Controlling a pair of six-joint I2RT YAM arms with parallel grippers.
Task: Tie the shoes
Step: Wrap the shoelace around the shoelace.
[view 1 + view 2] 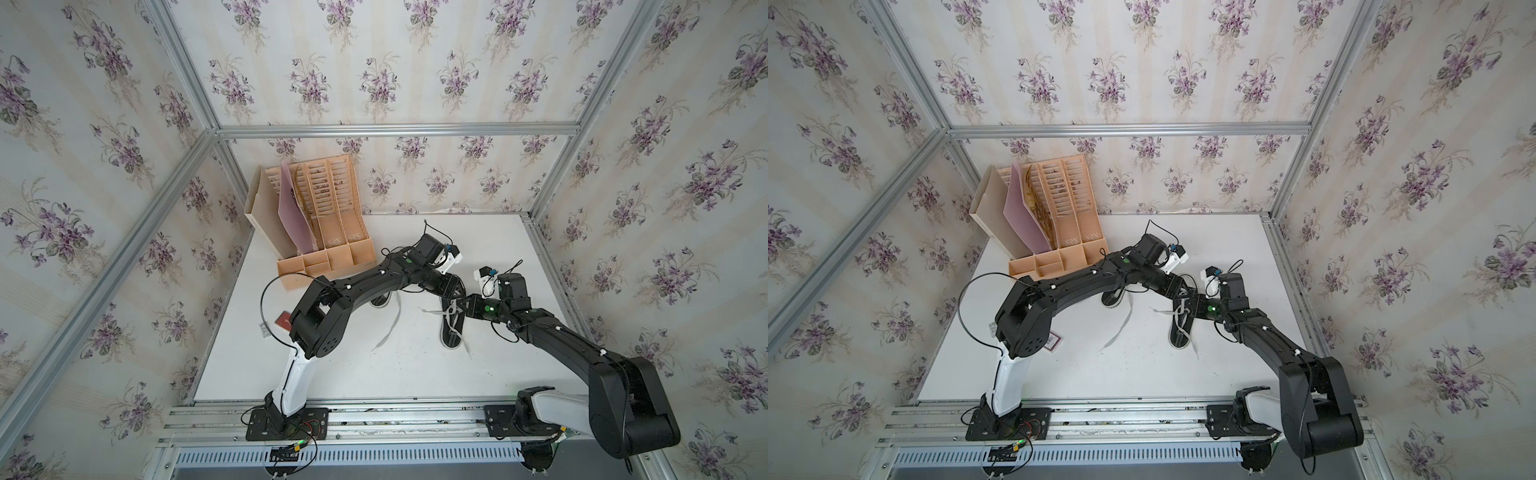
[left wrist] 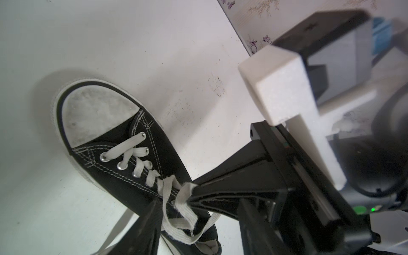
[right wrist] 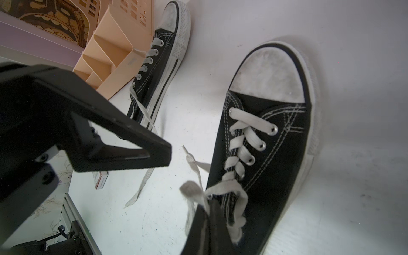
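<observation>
**Both top views and wrist views, read left to right.** A desk organizer (image 1: 332, 249) stands at the upper-left corner of the table (image 1: 415, 374). The left arm (image 1: 353, 286) rises from the lower-left rail, folds at the elbow and arches rightward over shoe A (image 1: 380, 300), hiding most of it. In the right wrist view, shoe A lies just beside the organizer, and its trailing lace (image 3: 136, 193) runs loose across the table. The left gripper (image 1: 454, 296) hangs over the laced throat of shoe B (image 1: 451, 332), which lies centre-right in both top views. In the right wrist view its fingers (image 3: 123, 136) stand part-way apart and clamp nothing. In the left wrist view a strand of shoe B's lace passes just beside one finger. The right gripper (image 2: 192, 190) is closed tight, pinching a folded lace loop (image 2: 183, 196) above shoe B's upper eyelets. The right arm (image 1: 582, 353) reaches up and left from the lower-right rail, its elbow bulging at the frame's lower right.
</observation>
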